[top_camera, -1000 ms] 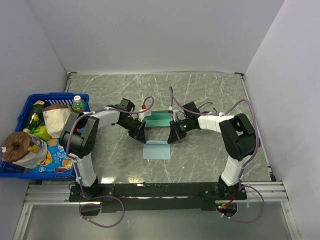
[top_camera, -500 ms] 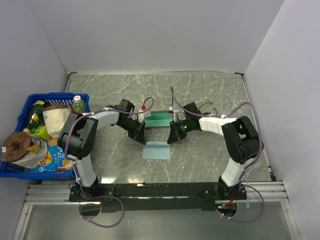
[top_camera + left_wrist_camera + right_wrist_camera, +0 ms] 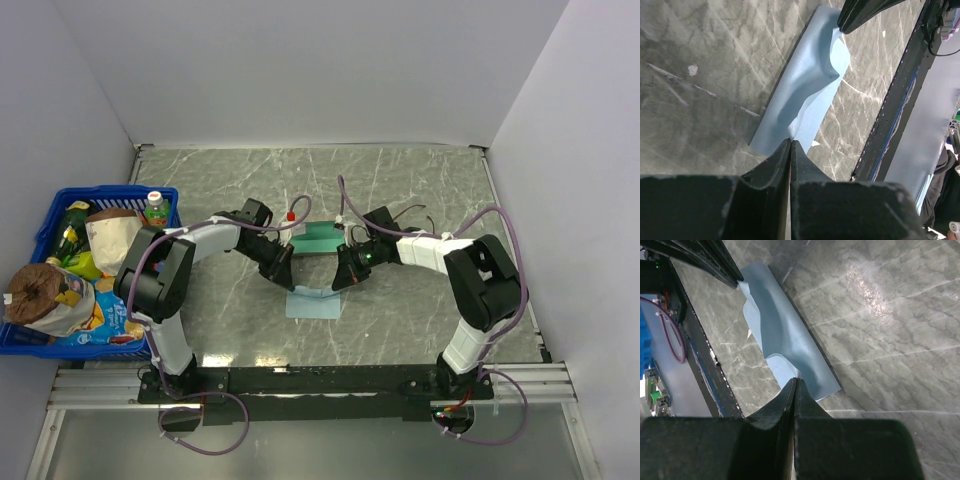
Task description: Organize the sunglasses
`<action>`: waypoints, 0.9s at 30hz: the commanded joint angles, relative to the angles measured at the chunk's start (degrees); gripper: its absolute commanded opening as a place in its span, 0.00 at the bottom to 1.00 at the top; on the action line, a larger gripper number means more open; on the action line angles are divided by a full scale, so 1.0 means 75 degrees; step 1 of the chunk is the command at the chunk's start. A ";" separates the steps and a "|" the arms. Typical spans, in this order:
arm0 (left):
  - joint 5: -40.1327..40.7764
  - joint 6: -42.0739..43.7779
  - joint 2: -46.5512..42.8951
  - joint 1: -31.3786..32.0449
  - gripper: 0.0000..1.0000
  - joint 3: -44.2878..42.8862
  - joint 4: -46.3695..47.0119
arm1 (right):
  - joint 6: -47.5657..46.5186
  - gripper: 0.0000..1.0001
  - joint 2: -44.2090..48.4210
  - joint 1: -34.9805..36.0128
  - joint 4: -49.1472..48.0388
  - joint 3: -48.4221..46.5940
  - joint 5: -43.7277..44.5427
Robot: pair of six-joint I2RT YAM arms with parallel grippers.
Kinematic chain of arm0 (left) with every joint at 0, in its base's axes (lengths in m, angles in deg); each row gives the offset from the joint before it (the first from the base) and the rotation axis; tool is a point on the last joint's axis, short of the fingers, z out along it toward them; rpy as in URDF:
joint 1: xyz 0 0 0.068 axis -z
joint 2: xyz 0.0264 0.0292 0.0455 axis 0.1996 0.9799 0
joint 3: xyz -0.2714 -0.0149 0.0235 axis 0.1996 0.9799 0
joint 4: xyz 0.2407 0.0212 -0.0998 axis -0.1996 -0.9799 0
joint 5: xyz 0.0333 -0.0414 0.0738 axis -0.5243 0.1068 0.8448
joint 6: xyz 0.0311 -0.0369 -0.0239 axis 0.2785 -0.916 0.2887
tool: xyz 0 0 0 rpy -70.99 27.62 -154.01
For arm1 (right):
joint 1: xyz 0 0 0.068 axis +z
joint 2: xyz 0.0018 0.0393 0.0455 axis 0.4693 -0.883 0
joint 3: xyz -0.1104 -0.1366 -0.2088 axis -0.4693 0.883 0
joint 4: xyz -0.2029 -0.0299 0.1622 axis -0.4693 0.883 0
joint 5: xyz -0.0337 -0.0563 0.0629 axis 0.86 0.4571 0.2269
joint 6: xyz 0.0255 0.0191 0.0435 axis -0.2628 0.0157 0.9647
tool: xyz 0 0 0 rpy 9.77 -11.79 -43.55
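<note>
Sunglasses [image 3: 413, 217], seemingly the thin dark shape beyond the right forearm [image 3: 425, 247], lie untouched; the cloth [image 3: 807, 85] is pinched at two corners by the closed left gripper [image 3: 790, 146] and right gripper [image 3: 795, 386], and should be folded over toward its near edge

The table [image 3: 420, 320] has a grey-green marble pattern. Near its centre lies a light blue cloth [image 3: 313, 303] — rumpled, with its two far corners pinched by the left tool [image 3: 790, 141] and the right tool [image 3: 796, 381]. Just beyond it, toward 12 o'clock, lies an open case [image 3: 320, 238] with teal lining. At 9 o'clock stands a blue basket [image 3: 110, 192] of groceries.
</note>
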 commanded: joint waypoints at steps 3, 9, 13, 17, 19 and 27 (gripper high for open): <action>-0.0212 0.0090 -0.0385 0.0095 0.08 0.0130 -0.0083 | -0.0018 0.00 0.0424 0.0093 -0.0127 0.0105 -0.0064; -0.0223 0.0125 -0.0373 0.0142 0.08 0.0142 -0.0142 | -0.0088 0.00 0.0377 0.0199 -0.0045 0.0140 -0.0076; -0.0235 0.0136 -0.0409 0.0165 0.08 0.0177 -0.0142 | -0.0076 0.00 0.0365 0.0246 -0.0033 0.0152 -0.0088; -0.0259 0.0160 -0.0397 0.0189 0.08 0.0201 -0.0165 | -0.0088 0.00 0.0389 0.0304 -0.0010 0.0187 -0.0123; -0.0247 0.0148 -0.0397 0.0200 0.08 0.0248 -0.0154 | -0.0100 0.00 0.0412 0.0316 -0.0010 0.0222 -0.0111; -0.0259 0.0183 -0.0420 0.0224 0.08 0.0306 -0.0189 | -0.0170 0.00 0.0447 0.0445 0.0107 0.0246 -0.0146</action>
